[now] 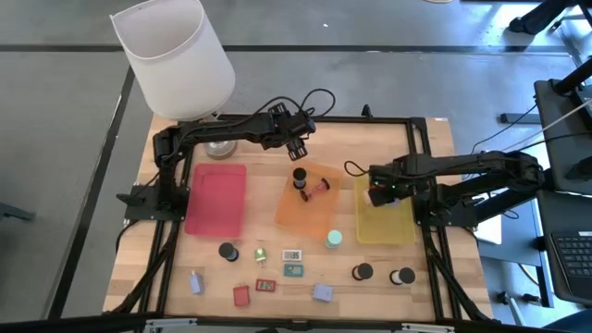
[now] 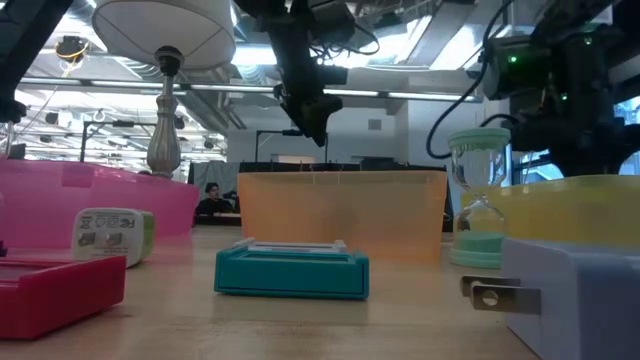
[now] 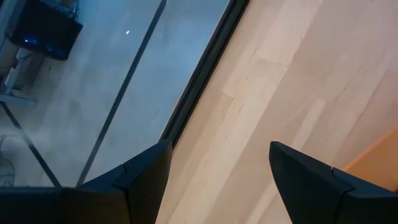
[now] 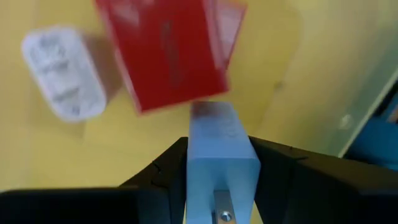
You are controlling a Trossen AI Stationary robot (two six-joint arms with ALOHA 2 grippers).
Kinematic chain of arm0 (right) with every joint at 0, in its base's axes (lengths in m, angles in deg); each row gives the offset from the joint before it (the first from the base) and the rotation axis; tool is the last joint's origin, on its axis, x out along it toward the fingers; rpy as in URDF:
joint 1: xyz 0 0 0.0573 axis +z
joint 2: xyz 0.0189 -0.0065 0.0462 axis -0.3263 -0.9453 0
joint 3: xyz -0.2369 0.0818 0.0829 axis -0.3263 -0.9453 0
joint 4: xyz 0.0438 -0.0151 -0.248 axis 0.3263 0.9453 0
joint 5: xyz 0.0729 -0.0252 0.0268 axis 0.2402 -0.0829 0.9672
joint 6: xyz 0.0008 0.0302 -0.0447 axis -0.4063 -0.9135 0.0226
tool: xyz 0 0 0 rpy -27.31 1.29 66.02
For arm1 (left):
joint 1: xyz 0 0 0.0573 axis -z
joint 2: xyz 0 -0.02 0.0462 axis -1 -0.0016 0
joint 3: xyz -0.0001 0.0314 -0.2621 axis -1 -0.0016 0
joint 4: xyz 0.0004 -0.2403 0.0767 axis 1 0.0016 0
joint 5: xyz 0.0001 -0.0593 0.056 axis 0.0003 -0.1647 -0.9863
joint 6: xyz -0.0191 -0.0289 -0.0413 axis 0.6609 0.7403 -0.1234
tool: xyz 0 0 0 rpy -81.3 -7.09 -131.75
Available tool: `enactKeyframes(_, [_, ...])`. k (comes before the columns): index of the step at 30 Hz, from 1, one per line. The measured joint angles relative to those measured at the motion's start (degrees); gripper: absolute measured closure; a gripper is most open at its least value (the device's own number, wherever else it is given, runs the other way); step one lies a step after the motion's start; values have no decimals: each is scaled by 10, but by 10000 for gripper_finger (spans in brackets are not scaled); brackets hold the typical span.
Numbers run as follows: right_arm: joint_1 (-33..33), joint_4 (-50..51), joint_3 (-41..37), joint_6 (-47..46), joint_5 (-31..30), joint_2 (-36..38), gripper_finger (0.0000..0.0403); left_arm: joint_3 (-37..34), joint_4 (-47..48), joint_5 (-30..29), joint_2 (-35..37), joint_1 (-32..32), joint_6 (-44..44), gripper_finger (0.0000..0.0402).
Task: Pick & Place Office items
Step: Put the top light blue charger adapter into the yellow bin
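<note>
My right gripper (image 1: 377, 194) hangs over the yellow tray (image 1: 388, 227), shut on a lavender plug block (image 4: 217, 134). Under it in the tray lie a red flat card (image 4: 168, 50) and a white block (image 4: 62, 71). My left gripper (image 1: 296, 146) is open and empty above the far edge of the orange tray (image 1: 305, 215); its wrist view shows only bare wood between its fingers (image 3: 217, 155). A black bottle (image 1: 300, 176) and a red thing (image 1: 320, 188) rest in the orange tray. Other small items lie along the table's near side. My right gripper pinches the lavender plug block by its two long sides (image 4: 199, 149) between both fingers (image 4: 171, 165), coming from above and pointing down. The end with the metal prong (image 4: 222, 211) faces back toward the wrist. The block hangs over the red card; whether it touches the card I cannot tell.
The pink tray (image 1: 215, 199) lies left of the orange one. The lamp shade (image 1: 171, 55) and its base (image 1: 220, 146) stand at the far left corner. On the near strip are a teal round item (image 1: 334, 239), black rolls (image 1: 362, 272), (image 1: 403, 276), (image 1: 227, 251), lavender blocks (image 1: 322, 292), and flat rectangles (image 1: 292, 254).
</note>
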Motion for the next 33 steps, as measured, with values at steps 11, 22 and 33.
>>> enactKeyframes(11, [-50, -14, -19, -34, -55, 0, 273, 0, 0, 5, 0, 6, 16, 135])
enactKeyframes(22, [-90, -68, -34, -26, -75, 0, 272, 0, 0, 19, 0, 6, 16, 135])
enactKeyframes(33, [-101, -86, -34, 49, -76, 0, 190, 0, 4, 19, 0, 6, 11, 135])
